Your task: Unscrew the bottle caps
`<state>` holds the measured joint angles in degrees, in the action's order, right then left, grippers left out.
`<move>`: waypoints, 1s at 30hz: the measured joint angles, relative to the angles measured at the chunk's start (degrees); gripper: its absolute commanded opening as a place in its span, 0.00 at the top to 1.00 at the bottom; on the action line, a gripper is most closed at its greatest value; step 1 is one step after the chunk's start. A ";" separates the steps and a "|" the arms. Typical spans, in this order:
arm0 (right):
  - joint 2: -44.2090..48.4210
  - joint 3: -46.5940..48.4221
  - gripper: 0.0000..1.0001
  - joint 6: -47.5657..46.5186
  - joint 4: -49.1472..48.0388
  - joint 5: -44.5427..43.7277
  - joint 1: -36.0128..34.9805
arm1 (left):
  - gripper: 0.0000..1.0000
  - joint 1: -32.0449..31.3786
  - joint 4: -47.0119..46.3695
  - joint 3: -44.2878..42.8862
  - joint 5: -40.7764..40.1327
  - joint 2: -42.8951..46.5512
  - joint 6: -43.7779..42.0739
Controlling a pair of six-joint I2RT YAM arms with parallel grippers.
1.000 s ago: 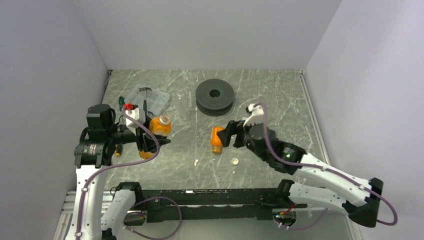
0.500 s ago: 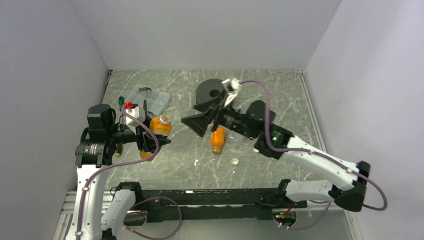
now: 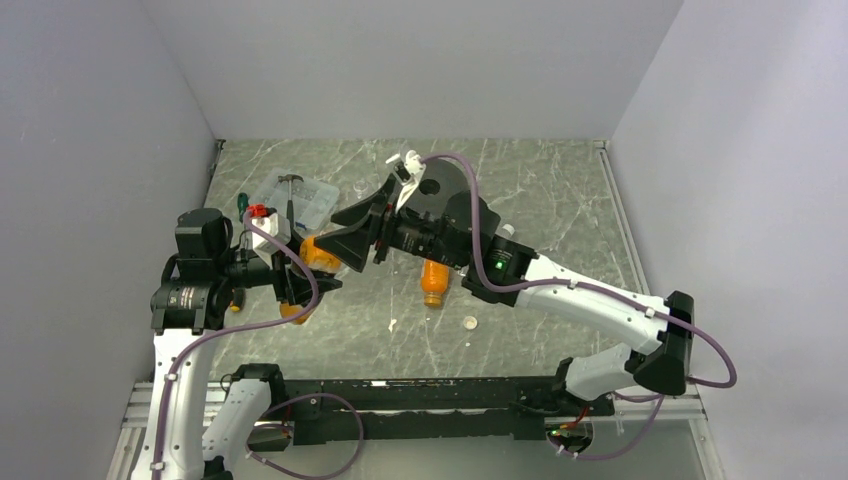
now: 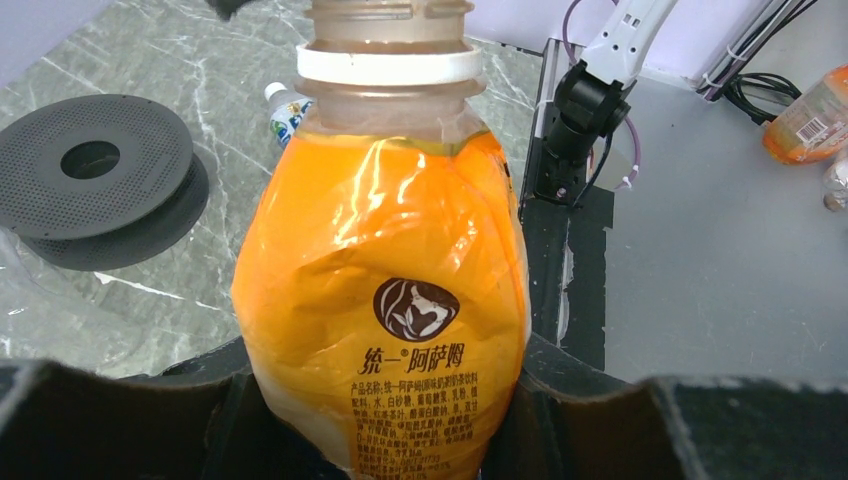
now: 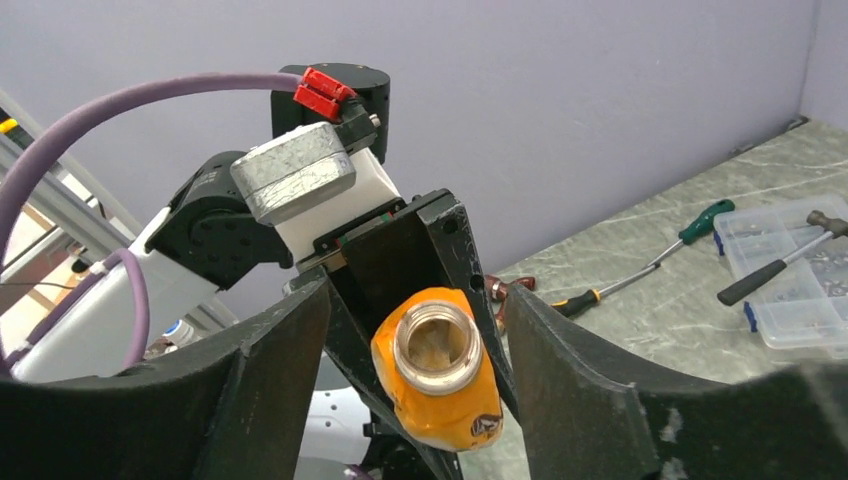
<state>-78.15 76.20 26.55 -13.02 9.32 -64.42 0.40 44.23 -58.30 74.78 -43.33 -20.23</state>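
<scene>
Left pincer is clamped on the stubby orange bottle, neck pointing away from it, straight at the right pincer. Its 2 fingers stand apart, flanking the mouth, which is bare, nothing screwed on. Right arm's nearer.

right fingers flank bottle mouth, gaps both sides | left wrist beyond
</scene>
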 measured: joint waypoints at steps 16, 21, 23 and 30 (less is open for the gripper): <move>-3.39 1.42 0.77 -0.92 1.81 0.17 -1.01 | 0.75 -0.02 -0.24 0.00 0.15 0.02 0.26; -3.39 1.57 0.93 -1.97 2.47 -0.37 -1.03 | 0.09 -0.02 -0.22 0.00 -0.09 0.02 0.74; -3.39 1.86 0.95 -3.23 3.78 -1.42 -1.03 | 0.01 -0.02 -0.28 -0.02 -0.31 0.13 0.63; -3.37 1.86 0.98 -8.04 9.40 -4.94 -0.17 | 0.01 0.00 2.99 -0.85 -3.13 -0.42 1.14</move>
<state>-81.52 78.06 18.50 -3.62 4.38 -64.60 0.40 47.22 -59.16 71.66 -43.75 -19.09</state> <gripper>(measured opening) 0.374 0.994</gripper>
